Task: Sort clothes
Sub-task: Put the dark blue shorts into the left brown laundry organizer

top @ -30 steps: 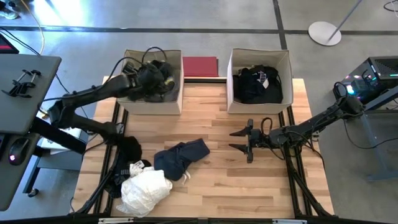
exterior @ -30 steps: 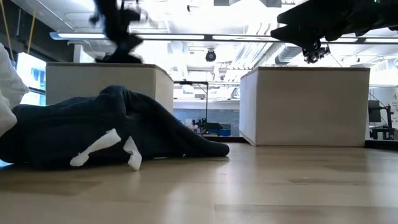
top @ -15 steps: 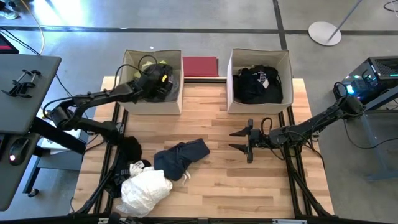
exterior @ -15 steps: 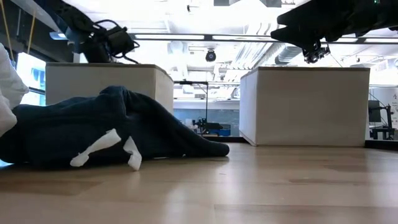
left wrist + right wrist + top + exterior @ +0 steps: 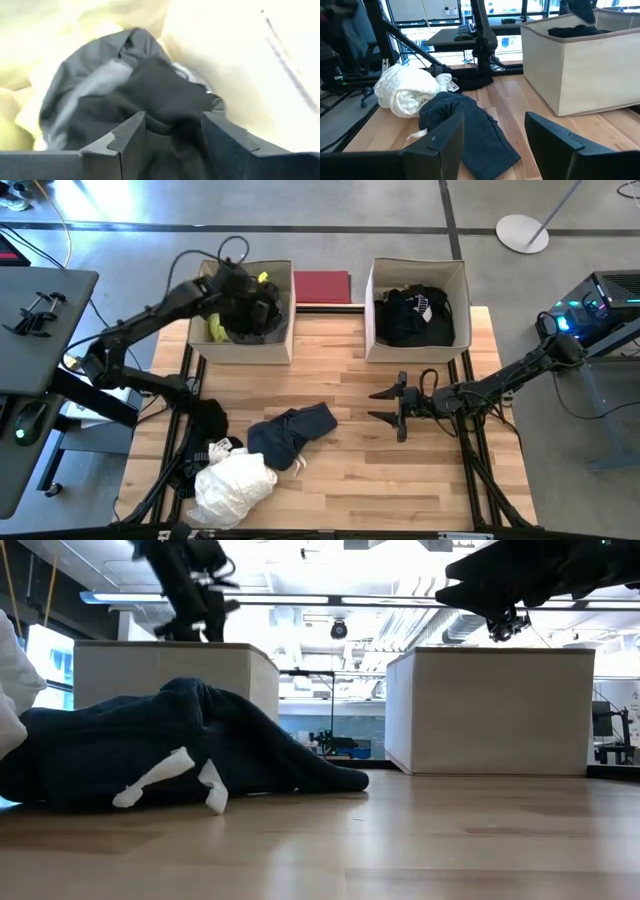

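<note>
My left gripper (image 5: 250,295) hangs open over the left beige box (image 5: 290,340), fingers slanting down. Below it in the box lies a dark grey-and-black garment (image 5: 125,85), with neon yellow cloth (image 5: 215,328) beside it. Dark cloth shows between the fingers in the left wrist view; nothing is pinched. My right gripper (image 5: 378,406) waits open above the table's right half, level, pointing left. On the table lie a navy garment (image 5: 292,435), a white one (image 5: 235,485) and a black one (image 5: 205,420).
The right beige box (image 5: 417,352) holds black clothes (image 5: 415,315). A flat dark red board (image 5: 322,287) lies between the two boxes at the far edge. Bare wood stretches between the boxes and the navy garment, and across the near right.
My left gripper has rolled its wrist and sunk lower over the left box. It has let go of the dark garment it carried. That garment now lies in the box, and neon yellow cloth shows beside it.
</note>
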Controlling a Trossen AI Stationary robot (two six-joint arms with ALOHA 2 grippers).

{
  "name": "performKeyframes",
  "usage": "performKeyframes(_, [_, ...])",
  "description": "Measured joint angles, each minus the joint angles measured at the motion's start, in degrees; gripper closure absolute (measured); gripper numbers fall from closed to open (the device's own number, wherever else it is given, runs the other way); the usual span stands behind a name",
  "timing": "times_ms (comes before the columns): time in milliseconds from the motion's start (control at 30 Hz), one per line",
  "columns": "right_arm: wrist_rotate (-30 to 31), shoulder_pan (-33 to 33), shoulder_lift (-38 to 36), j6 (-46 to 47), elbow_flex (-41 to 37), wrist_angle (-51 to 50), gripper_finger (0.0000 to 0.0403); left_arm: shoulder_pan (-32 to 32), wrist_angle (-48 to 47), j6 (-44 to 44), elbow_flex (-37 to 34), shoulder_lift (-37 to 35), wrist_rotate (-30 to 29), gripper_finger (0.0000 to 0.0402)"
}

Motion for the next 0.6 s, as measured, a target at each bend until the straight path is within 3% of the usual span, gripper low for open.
performKeyframes(100, [0.0,0.0,0.0,0.4,0.0,-0.4,0.0206,-2.0,-5.4,-1.3,5.7,-0.2,-1.3,0.0213])
performKeyframes(233, [0.0,0.0,0.0,1.2,0.0,-1.4,0.0206,-9.9,-3.5,-1.4,7.3,-1.4,-4.8,0.0221])
performKeyframes(600, [0.0,0.0,0.0,1.3,0.0,-2.1,0.0206,-48.9,6.8,5.6,7.3,3.7,-13.8,0.0243])
